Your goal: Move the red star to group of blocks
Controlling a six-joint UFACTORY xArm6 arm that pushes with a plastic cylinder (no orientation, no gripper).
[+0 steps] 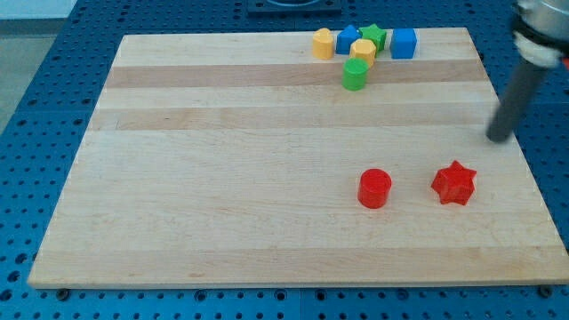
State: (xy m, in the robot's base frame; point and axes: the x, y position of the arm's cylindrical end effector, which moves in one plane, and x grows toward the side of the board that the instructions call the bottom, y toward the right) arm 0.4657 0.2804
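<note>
The red star lies at the board's lower right, with a red cylinder to its left. My tip is near the board's right edge, above and to the right of the star, apart from it. The group of blocks sits at the view's top: a yellow block, a blue block, a green star, a yellow cylinder, a blue cube and a green cylinder just below them.
The wooden board rests on a blue perforated table. The rod is blurred by motion.
</note>
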